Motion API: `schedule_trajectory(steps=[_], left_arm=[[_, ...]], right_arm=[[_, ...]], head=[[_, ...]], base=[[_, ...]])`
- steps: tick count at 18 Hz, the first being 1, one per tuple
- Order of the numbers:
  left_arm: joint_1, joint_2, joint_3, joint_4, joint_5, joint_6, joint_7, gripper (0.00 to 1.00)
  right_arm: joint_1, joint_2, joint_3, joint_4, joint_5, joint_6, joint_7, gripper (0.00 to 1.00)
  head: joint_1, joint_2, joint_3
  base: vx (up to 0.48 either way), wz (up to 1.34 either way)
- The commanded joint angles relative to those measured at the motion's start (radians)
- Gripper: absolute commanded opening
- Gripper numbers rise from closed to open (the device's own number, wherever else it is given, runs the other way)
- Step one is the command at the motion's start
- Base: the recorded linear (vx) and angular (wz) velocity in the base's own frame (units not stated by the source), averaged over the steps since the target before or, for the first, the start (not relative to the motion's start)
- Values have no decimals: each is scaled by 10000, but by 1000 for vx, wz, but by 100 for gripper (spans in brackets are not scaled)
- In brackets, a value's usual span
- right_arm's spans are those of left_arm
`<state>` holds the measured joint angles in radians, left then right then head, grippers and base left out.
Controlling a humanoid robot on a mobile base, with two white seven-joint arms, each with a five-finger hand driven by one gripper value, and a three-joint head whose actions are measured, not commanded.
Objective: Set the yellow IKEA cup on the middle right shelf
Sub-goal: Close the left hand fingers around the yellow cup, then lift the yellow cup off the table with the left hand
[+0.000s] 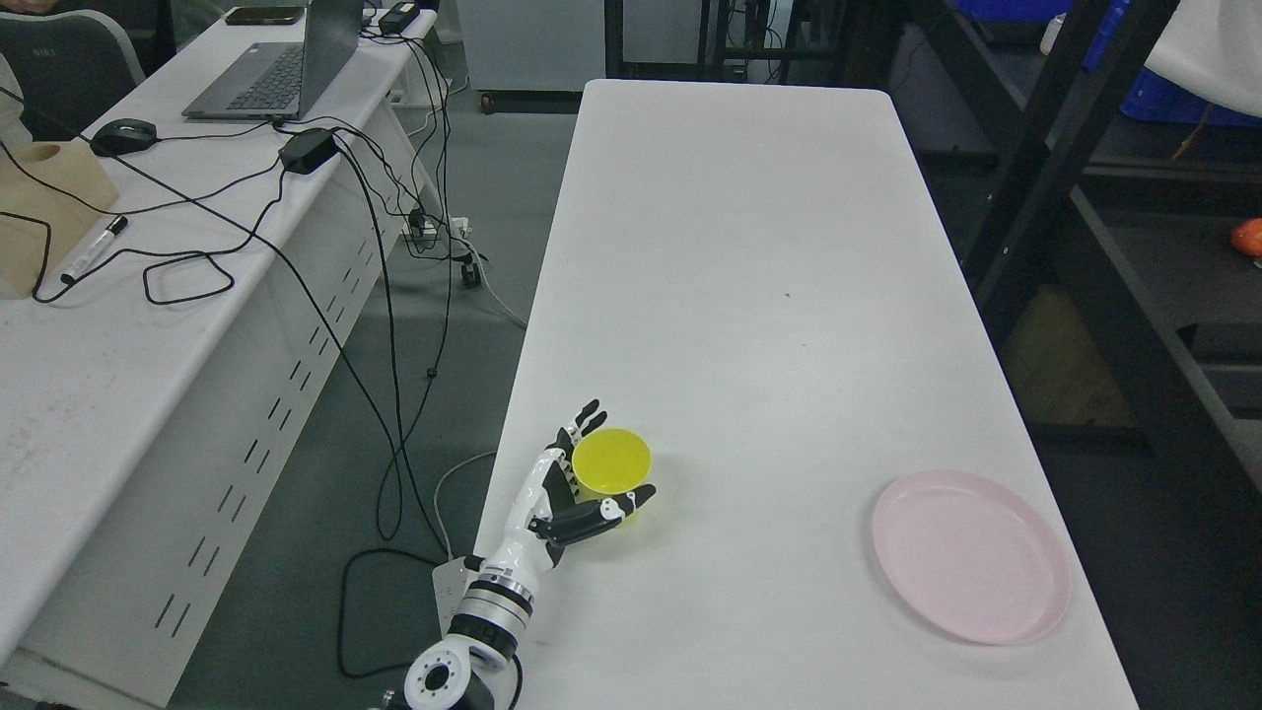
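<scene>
The yellow cup (611,463) stands upright on the white table (749,296), near its front left edge. My left hand (617,450) comes up from the bottom left and brackets the cup. Its fingers (584,419) stretch straight along the cup's far left side, and its thumb lies across the near side. The hand is open, and I cannot see whether it touches the cup. The cup rests on the table. A dark shelf rack (1134,296) stands to the right of the table. My right arm is out of view.
A pink plate (971,557) lies at the table's front right. A desk (108,335) on the left carries a laptop (286,64), a mouse, a marker and cables that hang down to the floor. An orange object (1248,238) sits on the rack.
</scene>
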<state>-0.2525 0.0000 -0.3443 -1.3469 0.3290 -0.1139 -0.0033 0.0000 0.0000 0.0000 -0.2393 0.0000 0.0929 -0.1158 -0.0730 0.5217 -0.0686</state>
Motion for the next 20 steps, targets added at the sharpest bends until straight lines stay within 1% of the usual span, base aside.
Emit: schedule_trajectory(steps=[1,2,4,6,7,8,9,10,14,15,17,20], left_arm=[[-144,174,-115,706,-375,35,2,92],[-144,174,-70,706,-376,20,2,85],[-129,174,38,676,-345,-133,2,66],[-113,174,343,630,-315,-439,2,45],[-83,174,451,630,-208,-851,2,29],[-37,174,482,614,-10,-1417,2,15],[24,174,498,523,114,-1817,2,6],[101,174,574,279,130,-2019,2,1],[836,174,973,-2218,130,-2036,2,0],[914,174,1050,-2603,130,-2036,2,0],[930,174,1264,-3096,130,-2067,2,0],[914,174,1372,-3343,130,-2082,-13,0]], right_arm=[[138,-175,169,0,-245,6,-8,99],[138,-175,169,0,-245,6,-8,99],[138,-175,169,0,-245,6,-8,99],[138,-175,169,0,-245,6,-8,99],[138,-175,169,0,-245,6,-8,99],[138,-175,169,0,-245,6,-8,99],[138,-175,169,0,-245,6,-8,99],[138,-175,169,0,-245,6,-8,99],[138,-175,169,0,-245,6,-8,99],[138,-175,169,0,-245,6,-8,99],[138,-175,169,0,-245,6,-8,99],[138,-175,169,0,-245,6,-8,99]], head=[[0,0,0],[0,0,0],[0,0,0],[0,0,0],[0,0,0],[0,0,0],[0,0,0],[0,0,0],[0,0,0],[0,0,0],[0,0,0],[0,0,0]], base=[[0,0],[0,0],[0,0],[0,0],[0,0],[0,0],[0,0],[0,0],[0,0],[0,0],[0,0],[0,0]])
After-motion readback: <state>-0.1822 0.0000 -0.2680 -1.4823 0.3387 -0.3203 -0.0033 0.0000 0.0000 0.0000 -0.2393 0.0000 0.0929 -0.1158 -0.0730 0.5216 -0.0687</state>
